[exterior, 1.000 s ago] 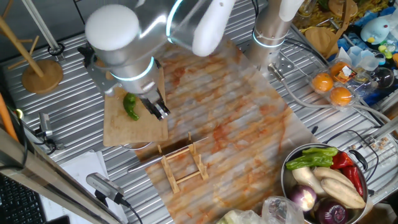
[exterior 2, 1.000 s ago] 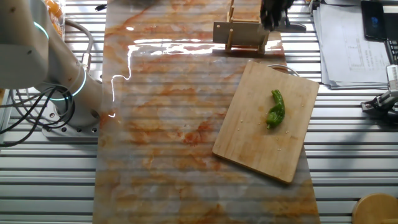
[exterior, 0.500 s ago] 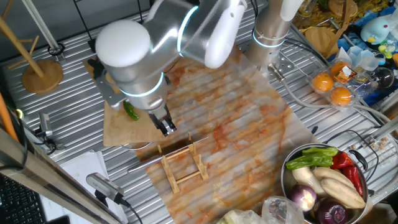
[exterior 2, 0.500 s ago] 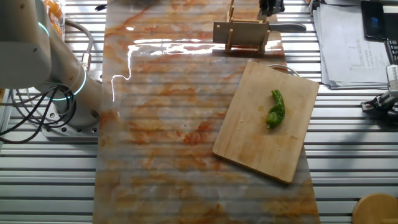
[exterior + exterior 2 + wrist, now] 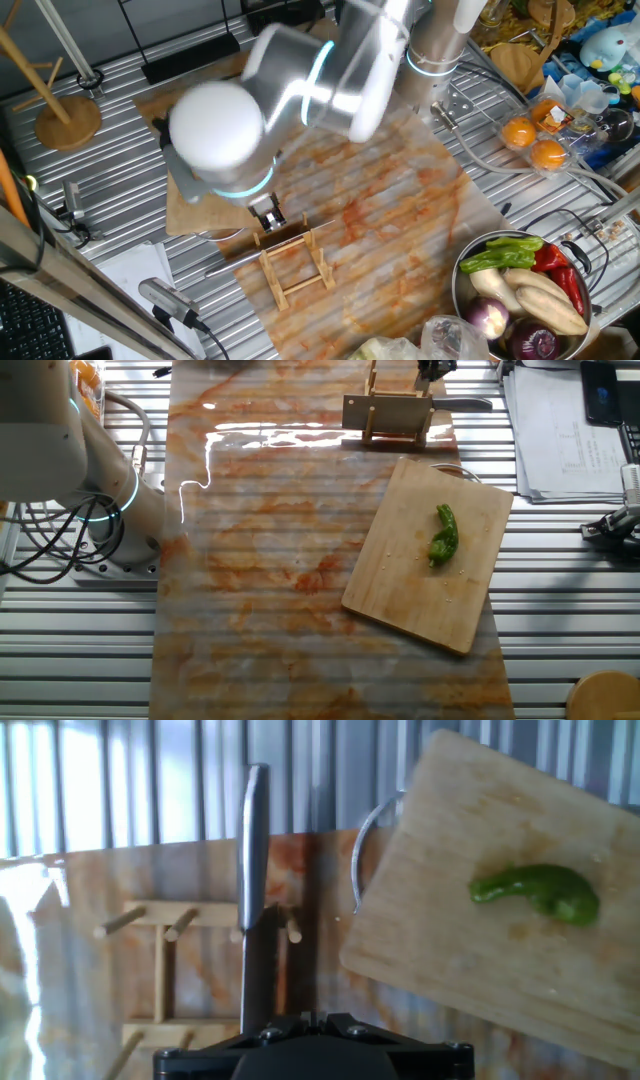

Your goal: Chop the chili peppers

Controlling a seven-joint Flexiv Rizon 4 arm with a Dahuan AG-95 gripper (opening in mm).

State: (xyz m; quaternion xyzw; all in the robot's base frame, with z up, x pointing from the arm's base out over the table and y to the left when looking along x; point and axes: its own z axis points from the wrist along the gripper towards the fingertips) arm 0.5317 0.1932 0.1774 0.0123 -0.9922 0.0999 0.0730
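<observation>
The chili pepper [image 5: 443, 536] is one whole curved bright green piece on the wooden cutting board [image 5: 420, 590]. In the hand view it lies at the right [image 5: 540, 891] on the board [image 5: 480, 960]. In one fixed view the arm hides it. My gripper [image 5: 268, 214] hangs over the near edge of the board, just above the wooden rack [image 5: 290, 265]. In the other fixed view only its dark tip [image 5: 435, 368] shows at the top edge. A knife [image 5: 254, 840] lies across the rack [image 5: 165, 970], straight ahead of the hand. The fingers are blurred or hidden, so their gap is unclear.
A metal bowl [image 5: 458, 290] of mixed vegetables, with long bright green peppers [image 5: 500, 255], stands at the front right. A stained mat [image 5: 260, 540] covers the table's middle. Oranges [image 5: 533, 142] and clutter lie at the back right. A wooden stand [image 5: 68, 120] is at the left.
The arm has swung from over the chili toward the rack and knife, and its body now covers the chili in one fixed view. The chili and the knife have not moved.
</observation>
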